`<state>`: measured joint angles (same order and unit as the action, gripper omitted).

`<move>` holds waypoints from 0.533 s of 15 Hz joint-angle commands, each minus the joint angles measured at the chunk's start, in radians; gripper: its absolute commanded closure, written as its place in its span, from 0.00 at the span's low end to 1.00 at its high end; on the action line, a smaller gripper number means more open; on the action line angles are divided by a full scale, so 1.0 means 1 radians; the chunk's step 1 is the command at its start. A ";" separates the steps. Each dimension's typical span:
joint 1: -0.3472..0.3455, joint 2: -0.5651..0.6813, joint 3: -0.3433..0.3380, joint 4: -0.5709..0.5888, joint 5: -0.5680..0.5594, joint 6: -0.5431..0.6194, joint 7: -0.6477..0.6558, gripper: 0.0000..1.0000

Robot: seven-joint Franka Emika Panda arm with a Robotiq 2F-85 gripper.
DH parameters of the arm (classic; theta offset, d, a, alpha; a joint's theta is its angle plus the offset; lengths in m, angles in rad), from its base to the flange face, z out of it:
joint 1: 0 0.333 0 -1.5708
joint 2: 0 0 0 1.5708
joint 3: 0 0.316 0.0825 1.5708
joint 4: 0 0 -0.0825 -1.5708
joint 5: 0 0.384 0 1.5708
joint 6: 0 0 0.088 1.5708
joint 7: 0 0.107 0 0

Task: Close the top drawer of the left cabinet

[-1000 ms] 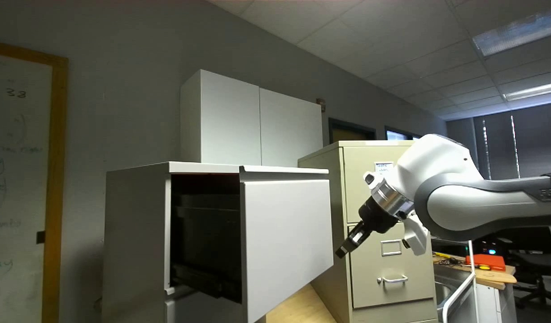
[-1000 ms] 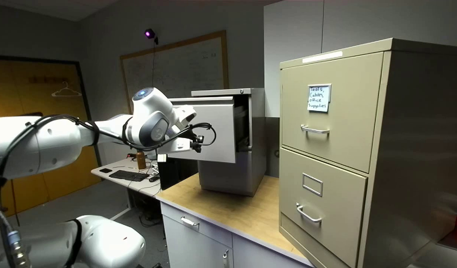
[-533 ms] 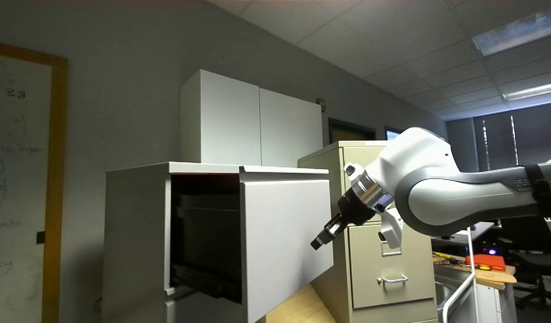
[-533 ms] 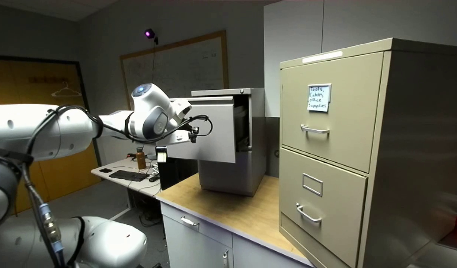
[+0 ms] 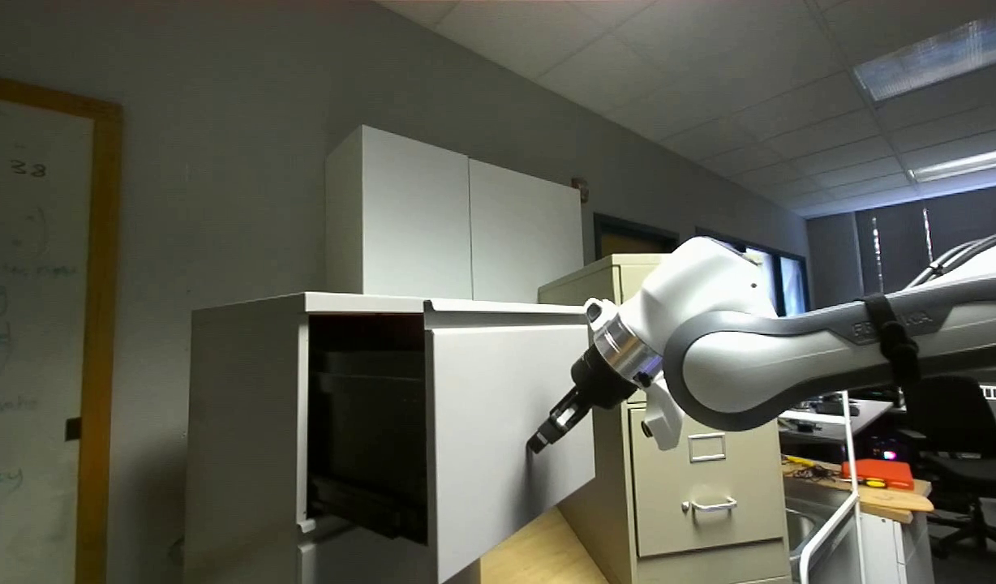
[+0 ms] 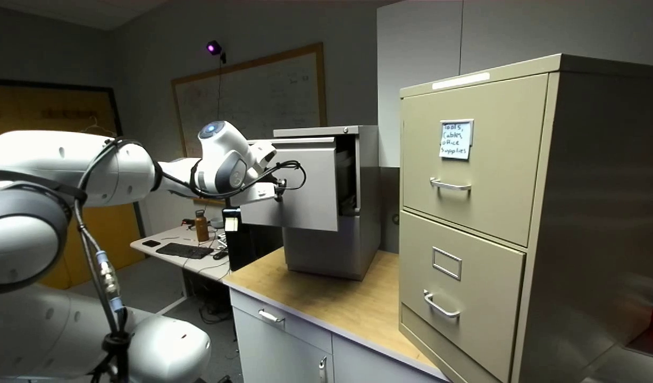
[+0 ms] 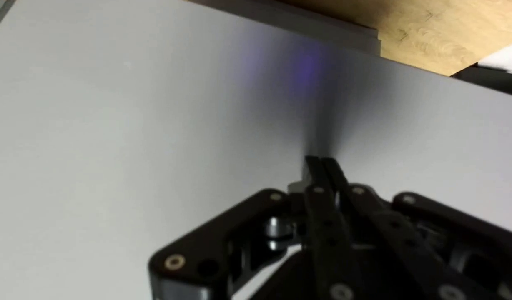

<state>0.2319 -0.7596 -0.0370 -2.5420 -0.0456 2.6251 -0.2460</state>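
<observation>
Grey walls point(image 5: 238, 178) form the background, a framed whiteboard point(image 6: 262, 96) hangs on them, and a wooden desk point(image 6: 337, 298) carries the grey cabinet point(image 5: 245, 430), which stands left of a beige cabinet point(image 6: 465, 223) in both exterior views. Its top drawer point(image 5: 486, 422) stands well out, with a dark gap between front and frame, so the closing itself looks hardly begun. What seems done is the approach: the claw point(image 7: 320, 160) is pressed together, nothing between its tips, and these appear to touch the drawer's front somewhat below mid-height. Remaining to do, as I judge it, is nearly the whole push, until the front sits flush as the lower drawer point(image 6: 322, 247) seems to. A straight, steady shove should suit; pressing off-centre might make it bind or let the tips slide along the smooth face.

The drawer is wide and deep, light grey, apparently painted metal, with a plain flat front, no handle in sight and a ledge-like lip along the top edge. Its side is dark, and whatever lies inside cannot be made out. In the wrist view a soft shadow runs from the tips towards the lower edge, with 2 faint violet gleams near that edge
</observation>
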 commanded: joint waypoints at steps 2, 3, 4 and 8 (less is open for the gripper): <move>-0.004 0.149 0.016 0.120 0.012 0.019 0.004 0.95; -0.002 0.173 0.018 0.142 0.015 0.017 0.005 0.95; -0.001 0.197 0.022 0.163 0.017 0.017 0.007 0.95; -0.019 0.295 0.053 0.260 0.009 0.010 0.032 0.95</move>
<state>0.2283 -0.5750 -0.0235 -2.3948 -0.0456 2.6309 -0.2419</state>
